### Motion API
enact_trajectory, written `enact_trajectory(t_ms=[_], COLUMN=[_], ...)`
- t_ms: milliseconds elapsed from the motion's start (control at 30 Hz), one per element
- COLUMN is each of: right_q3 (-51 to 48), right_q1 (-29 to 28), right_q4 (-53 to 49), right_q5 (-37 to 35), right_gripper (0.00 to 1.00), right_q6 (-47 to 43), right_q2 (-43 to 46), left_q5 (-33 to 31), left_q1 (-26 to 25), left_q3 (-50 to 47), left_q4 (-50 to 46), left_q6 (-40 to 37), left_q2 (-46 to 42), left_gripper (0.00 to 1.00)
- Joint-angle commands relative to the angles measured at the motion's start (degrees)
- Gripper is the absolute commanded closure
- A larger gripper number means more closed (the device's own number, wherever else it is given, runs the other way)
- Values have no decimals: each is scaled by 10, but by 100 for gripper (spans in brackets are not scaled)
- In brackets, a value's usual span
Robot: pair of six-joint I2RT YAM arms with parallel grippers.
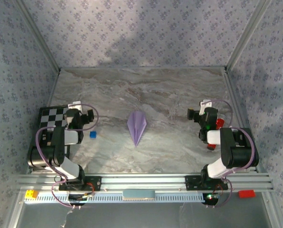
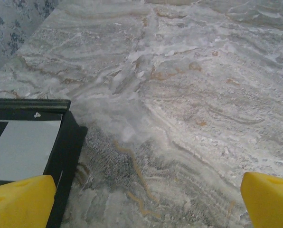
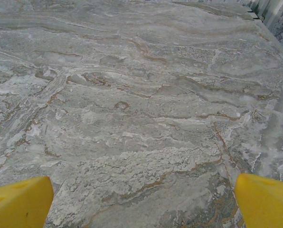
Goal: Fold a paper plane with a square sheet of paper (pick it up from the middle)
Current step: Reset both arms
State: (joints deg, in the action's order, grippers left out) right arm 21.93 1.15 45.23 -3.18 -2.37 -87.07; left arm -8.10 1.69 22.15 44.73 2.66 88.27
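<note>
Two grippers are flanking the paper plane [image 1: 136,126], which is lying flat on the marbled table [image 1: 146,90] with its slim nose pointing toward the arm bases and nothing touching it. The fold is looking finished, so the risks from here are, as I judge them, mostly about disturbing it. The paper is thin and light, and with nothing pressing it a dart like this is likely to be springing open a little along its centre crease. A lifting wing would be spoiling the shape. Any arm swinging in low toward the plane could be catching a raised edge and sliding or crumpling it. The left arm is also sitting close to clutter. The tiny blue cube [image 1: 93,135] is lying between the plane and the left gripper [image 1: 83,117], nearer the gripper. The chequered board [image 1: 53,116] is lying beyond that gripper, on the side away from the plane. A careless sweep could be knocking either one toward the plane.

Both arms are sitting folded, elbows raised and wrists reaching forward. The left gripper is hanging well apart from the plane on its left, its yellow fingers [image 2: 18,202] spread wide and empty over the board's corner. The right gripper [image 1: 204,115] is hanging well apart on the plane's right, its fingers likewise spread wide, holding nothing, over bare table.
</note>
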Motion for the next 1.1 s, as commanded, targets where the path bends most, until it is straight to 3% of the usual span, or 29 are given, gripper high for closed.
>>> enact_trajectory(t_ms=[0, 1067], right_q3=[6, 7], right_q1=[2, 3], right_q4=[3, 1], right_q5=[-7, -5], right_gripper=[0, 0], right_q6=[9, 9], right_q2=[1, 1], left_q5=[14, 17], left_q1=[-9, -15], left_q3=[11, 13], left_q4=[24, 22], left_q6=[1, -7], left_q2=[-4, -4], left_gripper=[0, 0])
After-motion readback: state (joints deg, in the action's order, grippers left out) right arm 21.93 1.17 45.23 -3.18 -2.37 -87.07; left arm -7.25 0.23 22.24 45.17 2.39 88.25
